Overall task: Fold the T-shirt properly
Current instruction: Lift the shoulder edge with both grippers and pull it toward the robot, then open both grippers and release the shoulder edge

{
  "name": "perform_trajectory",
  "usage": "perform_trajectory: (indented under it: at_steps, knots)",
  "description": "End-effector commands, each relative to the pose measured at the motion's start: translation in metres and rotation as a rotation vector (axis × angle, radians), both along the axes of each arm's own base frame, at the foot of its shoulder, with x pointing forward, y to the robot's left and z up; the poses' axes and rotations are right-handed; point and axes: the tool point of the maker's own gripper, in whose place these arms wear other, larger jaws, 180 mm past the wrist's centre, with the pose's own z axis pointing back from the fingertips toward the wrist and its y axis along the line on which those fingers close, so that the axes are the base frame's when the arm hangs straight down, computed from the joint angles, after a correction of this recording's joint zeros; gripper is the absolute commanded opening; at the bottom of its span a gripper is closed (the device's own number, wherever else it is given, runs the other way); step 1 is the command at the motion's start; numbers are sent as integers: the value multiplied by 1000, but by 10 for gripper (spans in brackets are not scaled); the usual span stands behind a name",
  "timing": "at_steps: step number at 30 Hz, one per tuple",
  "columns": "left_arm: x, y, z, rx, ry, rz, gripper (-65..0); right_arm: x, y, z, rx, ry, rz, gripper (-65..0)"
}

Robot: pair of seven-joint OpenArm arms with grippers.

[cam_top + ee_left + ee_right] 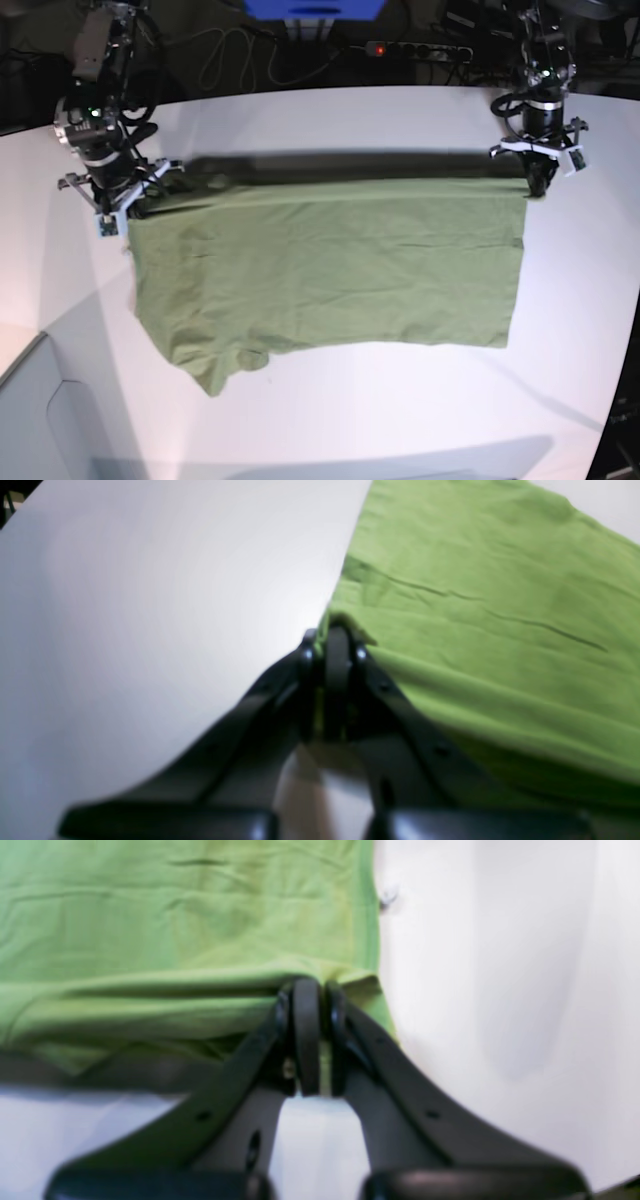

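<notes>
The olive-green T-shirt (320, 270) lies spread across the white table (380, 410), with a sleeve (215, 370) at the near left. Its far edge is lifted off the table and casts a shadow behind it. My left gripper (535, 188) is shut on the far right corner of the T-shirt. In the left wrist view the left gripper (337, 637) pinches the cloth (475, 605). My right gripper (135, 207) is shut on the far left corner. In the right wrist view the right gripper (312, 990) pinches the cloth (175, 915).
A power strip (415, 48) and cables lie behind the table's far edge, beside a blue object (315, 8). The table's rim curves down at the near left (30, 350). Bare white tabletop shows in front of the shirt.
</notes>
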Motion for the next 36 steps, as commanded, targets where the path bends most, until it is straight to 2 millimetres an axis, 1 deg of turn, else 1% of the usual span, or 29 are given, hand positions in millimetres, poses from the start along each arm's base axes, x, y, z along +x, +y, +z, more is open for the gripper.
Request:
perform_trajectory:
  at_steps: [1,3,5,7,9,12,17,21,29,36]
  knots:
    - [12,6,15,25,-58,3,-650,11,-1,7,-7,-36,14,-649]
    - [18,9,14,21,-68,11,-650,19,0,4,2,-36,14,-649]
    - [25,10,15,17,-79,18,-650,26,6,1,14,-33,28,-649]
    - [30,11,16,14,-90,22,-650,33,11,1,21,-39,40,-649]
    - [33,10,18,12,-99,21,-650,41,13,6,22,-54,46,-649]
    - [36,0,15,3,-92,-8,-650,49,19,12,25,-76,63,-649]
    - [38,-13,10,-12,-83,-37,-650,62,17,13,27,-85,62,-649]
    - [40,-13,12,-12,-88,-37,-650,65,14,10,25,-76,59,-649]
    - [65,-12,30,-11,-159,-37,-650,65,15,8,28,-70,58,-649]
    - [65,-11,31,-9,-160,-30,-650,61,13,5,25,-55,56,-649]
